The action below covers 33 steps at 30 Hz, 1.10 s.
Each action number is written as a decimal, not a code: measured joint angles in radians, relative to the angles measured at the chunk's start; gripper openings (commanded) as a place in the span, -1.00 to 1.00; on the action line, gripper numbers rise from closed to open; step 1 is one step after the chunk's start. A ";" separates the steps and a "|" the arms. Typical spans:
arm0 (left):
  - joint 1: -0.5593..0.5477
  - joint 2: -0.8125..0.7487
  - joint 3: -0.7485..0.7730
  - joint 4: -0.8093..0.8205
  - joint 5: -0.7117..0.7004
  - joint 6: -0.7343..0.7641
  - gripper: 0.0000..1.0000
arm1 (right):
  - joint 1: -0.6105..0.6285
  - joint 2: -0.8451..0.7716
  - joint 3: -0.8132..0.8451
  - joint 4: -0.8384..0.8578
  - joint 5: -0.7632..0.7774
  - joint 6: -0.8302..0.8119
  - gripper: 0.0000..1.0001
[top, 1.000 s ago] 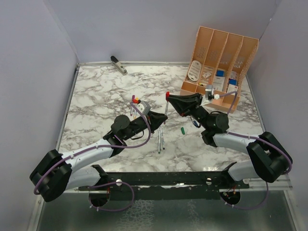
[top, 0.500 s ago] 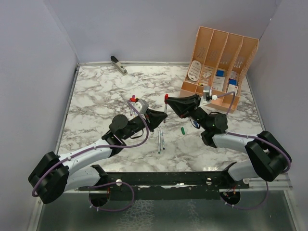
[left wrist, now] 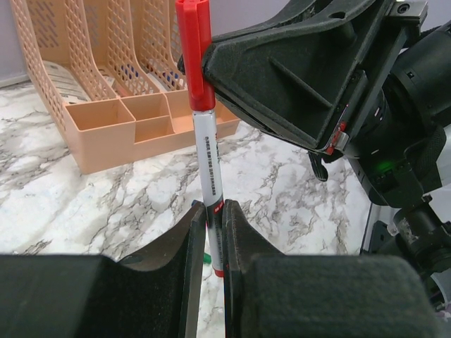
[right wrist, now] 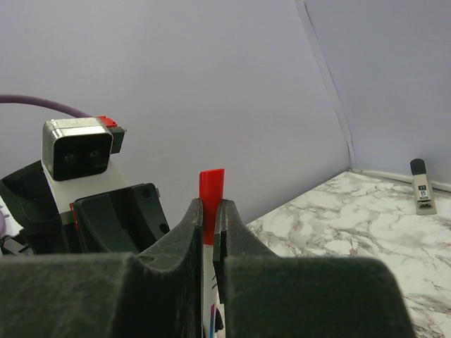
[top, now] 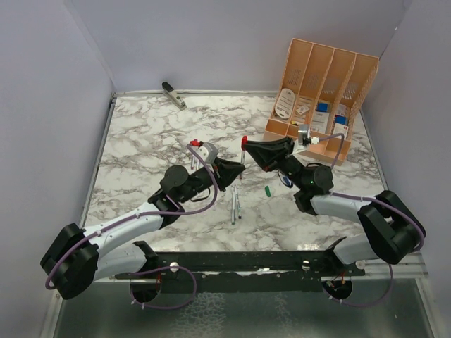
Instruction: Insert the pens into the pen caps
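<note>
**Red cap and pen meet between both tools**

At the far left rear of the marble counter (top: 141,148) you have a grey-black stapler (top: 173,95) lying alone, well apart from everything else.

Your left tool (left wrist: 213,215) is clamped on the lower barrel of a silver pen (left wrist: 209,155), which stands nearly upright above the counter. Below and just right of that tool, two loose pens (top: 235,204) lie side by side on the marble.

On the upright pen's top end sits the red cap (left wrist: 194,49) (whether it is pushed fully home, you cannot tell from these views). Your right tool (right wrist: 209,208) is closed tight on that cap, its fingers pinching it from both sides.

Further right, a green cap (top: 268,190) lies on the counter beneath the right arm. A peach file organizer (top: 325,67) stands at the right rear corner.
</note>
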 measured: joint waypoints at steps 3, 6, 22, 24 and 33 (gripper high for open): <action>0.000 0.000 0.008 -0.018 -0.001 0.003 -1.00 | 0.000 0.007 0.000 0.000 0.000 0.010 -0.98; 0.000 0.000 0.019 -0.039 -0.006 0.006 -1.00 | -0.002 0.007 0.000 0.000 0.001 0.012 -0.98; -0.005 0.008 0.066 -0.092 -0.080 0.092 -1.00 | -0.009 -0.011 0.000 -0.003 0.024 0.001 -0.98; -0.005 0.013 0.069 -0.096 -0.086 0.102 -1.00 | -0.011 -0.011 0.000 -0.005 0.024 0.000 -0.98; -0.005 0.026 0.077 -0.100 -0.104 0.135 -1.00 | -0.011 -0.012 -0.009 -0.007 0.038 -0.014 -0.98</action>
